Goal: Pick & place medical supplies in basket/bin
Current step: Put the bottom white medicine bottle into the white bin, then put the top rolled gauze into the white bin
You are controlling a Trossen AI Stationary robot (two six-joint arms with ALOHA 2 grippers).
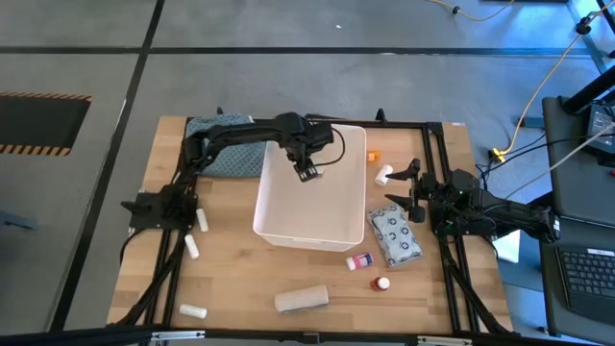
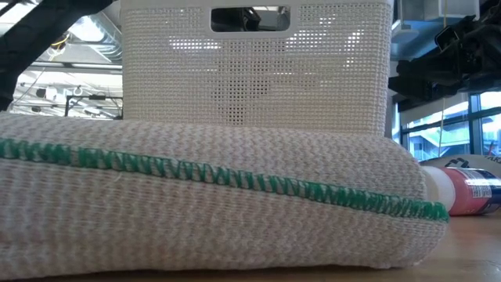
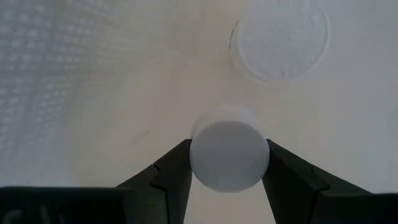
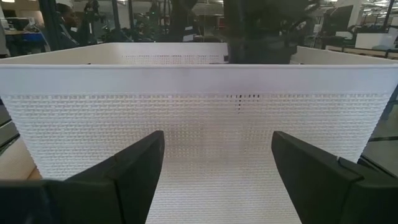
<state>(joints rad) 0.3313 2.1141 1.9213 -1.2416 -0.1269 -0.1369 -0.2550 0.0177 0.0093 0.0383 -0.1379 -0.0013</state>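
Observation:
My left gripper (image 1: 307, 173) reaches over the white bin (image 1: 264, 197) from the far left and is shut on a small white roll (image 3: 229, 155), above the bin's floor (image 3: 124, 93). My right gripper (image 1: 408, 188) waits open on the table's right side, facing the bin's wall (image 4: 199, 118). On the table lie white rolls (image 1: 203, 219) (image 1: 192, 246) (image 1: 193, 311), a beige roll (image 1: 302, 300), a grey-patterned packet (image 1: 395, 236), small bottles (image 1: 358, 260) (image 1: 382, 284) and a white tube (image 1: 384, 175). My left gripper pinches the white roll between its two fingers (image 3: 174, 171), one on each side of the roll's round wall (image 3: 202, 140). The fingers come from above, pointing down into the bin. The roll stands upright, its flat end facing the wrist camera; its lower end is hidden.
A teal-grey patterned cloth (image 1: 226, 154) lies at the far left, beside the bin. A small orange item (image 1: 373, 156) sits by the bin's far right corner. In the low view the beige roll (image 2: 211, 204) fills the foreground before the bin (image 2: 254, 70), a bottle (image 2: 462, 190) beside it.

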